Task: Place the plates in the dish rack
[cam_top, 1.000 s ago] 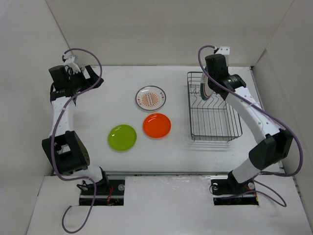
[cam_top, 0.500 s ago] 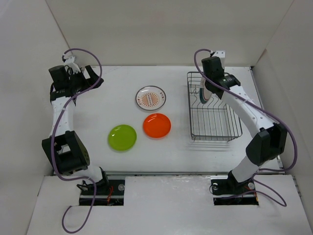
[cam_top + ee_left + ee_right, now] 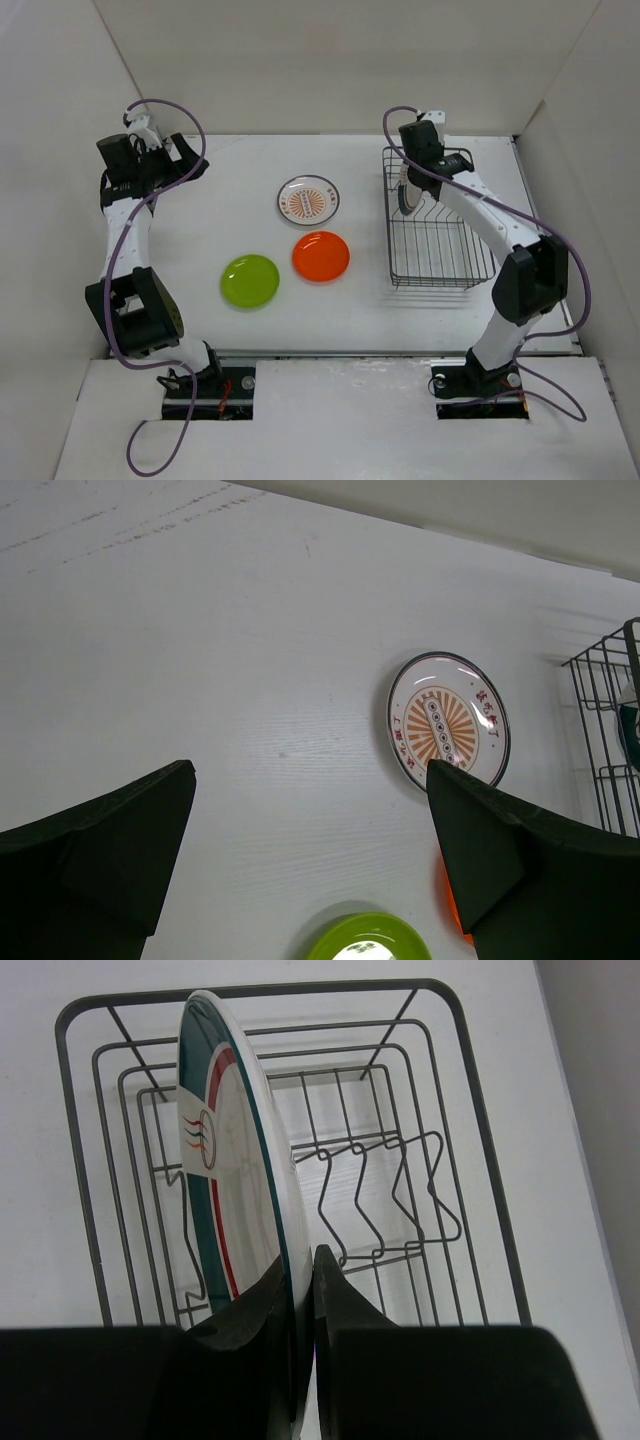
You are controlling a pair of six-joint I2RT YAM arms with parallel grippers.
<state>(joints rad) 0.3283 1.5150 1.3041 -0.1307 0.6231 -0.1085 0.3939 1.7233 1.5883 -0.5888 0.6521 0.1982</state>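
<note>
Top camera overlooks the worktop point(image 3: 230, 200); left wrist looks right across it; right wrist close above the dish rack point(image 3: 445, 245) all share

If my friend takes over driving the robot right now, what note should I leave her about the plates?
Left gripper: open, holding nothing, up over the table's far left.
Right gripper: shut on the green-rimmed plate, held upright at the far end of the dish rack; can't tell if it is seated.
Flat on the table: sunburst plate, orange plate, lime plate.
Left: release this plate, then rack the other three.
</note>
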